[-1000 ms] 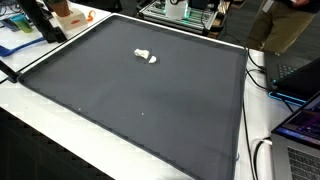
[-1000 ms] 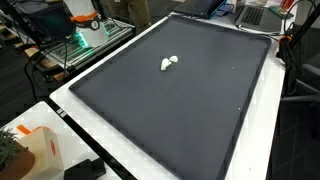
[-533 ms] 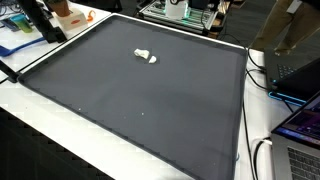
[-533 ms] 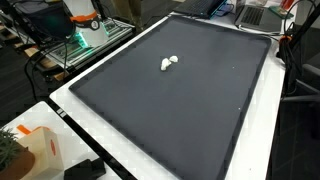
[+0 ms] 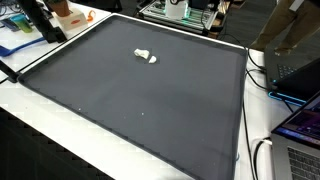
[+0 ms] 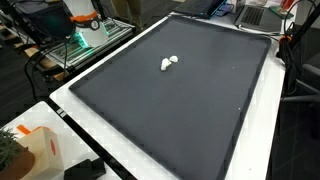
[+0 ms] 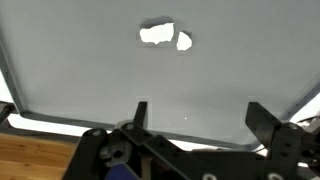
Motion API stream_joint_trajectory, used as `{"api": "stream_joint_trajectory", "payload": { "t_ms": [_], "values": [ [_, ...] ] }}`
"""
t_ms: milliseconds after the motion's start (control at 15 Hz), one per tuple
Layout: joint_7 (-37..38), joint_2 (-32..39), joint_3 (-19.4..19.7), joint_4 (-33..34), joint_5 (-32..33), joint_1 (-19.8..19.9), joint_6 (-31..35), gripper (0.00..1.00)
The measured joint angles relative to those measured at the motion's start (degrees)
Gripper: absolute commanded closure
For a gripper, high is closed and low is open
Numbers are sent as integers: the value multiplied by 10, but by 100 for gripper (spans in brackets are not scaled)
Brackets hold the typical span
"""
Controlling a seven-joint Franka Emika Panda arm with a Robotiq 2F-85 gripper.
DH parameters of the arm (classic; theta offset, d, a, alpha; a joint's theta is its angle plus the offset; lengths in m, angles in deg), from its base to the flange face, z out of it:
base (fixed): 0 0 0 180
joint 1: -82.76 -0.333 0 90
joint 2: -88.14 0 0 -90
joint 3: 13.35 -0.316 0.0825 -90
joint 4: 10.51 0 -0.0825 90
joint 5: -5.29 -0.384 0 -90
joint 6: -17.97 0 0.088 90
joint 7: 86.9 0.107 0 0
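Two small white pieces (image 7: 157, 34) sit side by side on the dark mat (image 5: 150, 110), towards its far middle in both exterior views (image 5: 146, 56) (image 6: 169, 63). The wrist view shows a larger, irregular lump and a smaller rounder bit (image 7: 184, 41) just beside it. Whether they touch, I can't quite tell.

The tool (image 7: 200, 110) hangs above the mat, well apart from the pieces. Its jaws are spread wide with nothing between them, only bare mat below. The mat covers most of the white desk (image 6: 110, 145), and the pieces have plenty of open surface around them.

As for handling, they look very light, the sort of thing a nudge would send skating across the mat. What they are made of is too small to read here. The ragged outline of the bigger one hints at something soft or crumpled, so a hard squeeze would likely deform it. Neither looks heavy enough to resist a sideways bump from a finger.

The best hold, to my eye, is straight down from above, with the fingers straddling the larger lump across its narrower width. The tips would need to be nearly on the mat, because the lump sits low. With its neighbour so close, one finger would have to slip in beside it carefully, or it gets knocked away.
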Motion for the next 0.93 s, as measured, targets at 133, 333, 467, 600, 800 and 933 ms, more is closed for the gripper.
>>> {"api": "stream_joint_trajectory", "payload": {
  "t_ms": [133, 333, 467, 600, 800, 933],
  "values": [
    [73, 19, -39, 0, 8, -1, 0, 0],
    [170, 56, -83, 0, 28, 4, 0, 0],
    [207, 87, -93, -1, 37, 7, -1, 0],
    [221, 120, -92, 0, 39, 7, 4, 0],
    [222, 175, -82, 0, 41, 8, 58, 0],
    [222, 208, -82, 1, 46, 14, 84, 0]
  ]
}}
